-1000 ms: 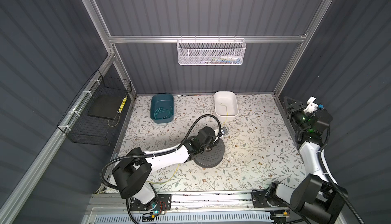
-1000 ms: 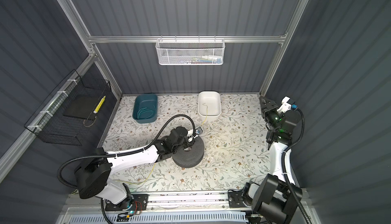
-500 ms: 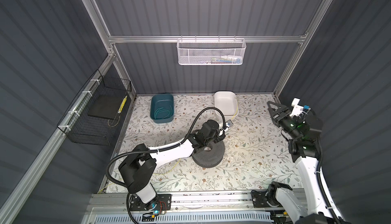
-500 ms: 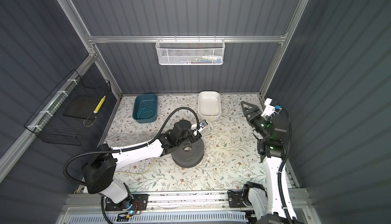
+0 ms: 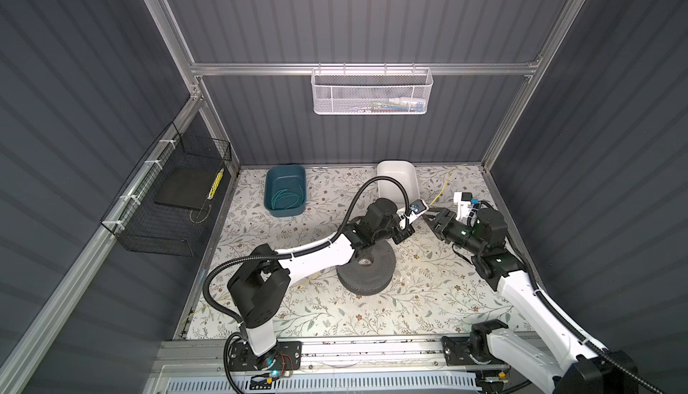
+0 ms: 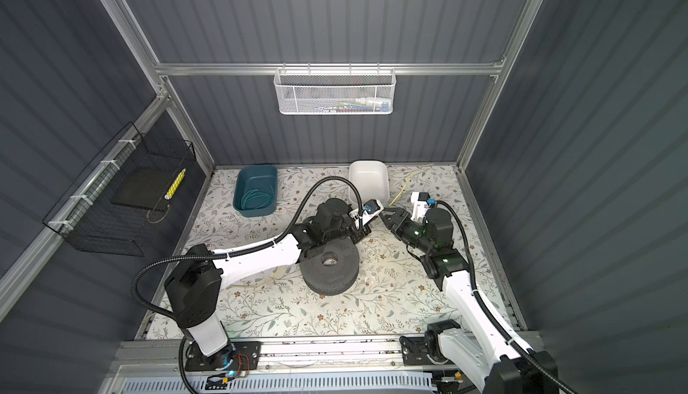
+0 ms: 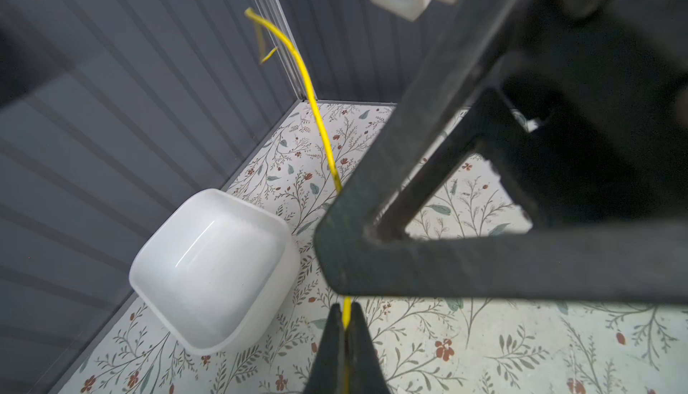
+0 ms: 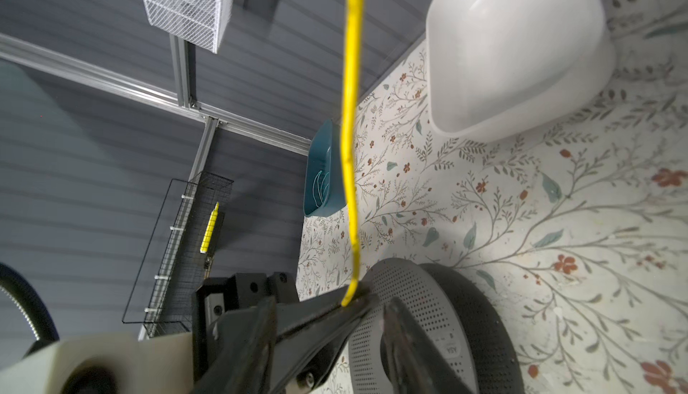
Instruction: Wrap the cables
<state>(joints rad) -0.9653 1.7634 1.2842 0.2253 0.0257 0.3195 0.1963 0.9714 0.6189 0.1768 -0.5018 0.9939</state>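
Note:
The cable [image 7: 298, 64] is a thin yellow wire. My left gripper [image 7: 345, 317] is shut on it, and it runs up from the pinch toward the back right corner. In both top views the left gripper [image 5: 424, 212] [image 6: 382, 212] hangs beside the white tub, above the black perforated disc [image 5: 366, 269]. My right gripper [image 8: 328, 301] meets it tip to tip from the right [image 5: 432, 219]. Its jaws are open, one on each side of the left fingertips and the cable [image 8: 352, 112]. More cable [image 5: 309, 280] lies on the mat under the left arm.
An empty white tub [image 5: 396, 180] stands at the back, close behind both grippers. At the back left a teal tub [image 5: 286, 172] holds a teal wire. A white mesh basket [image 5: 372, 90] hangs on the back wall. A black wire basket [image 5: 167, 202] hangs on the left wall.
My right arm swung in from the right wall to the left gripper's tip. My left gripper moved back and to the right from the disc, still shut on the cable.

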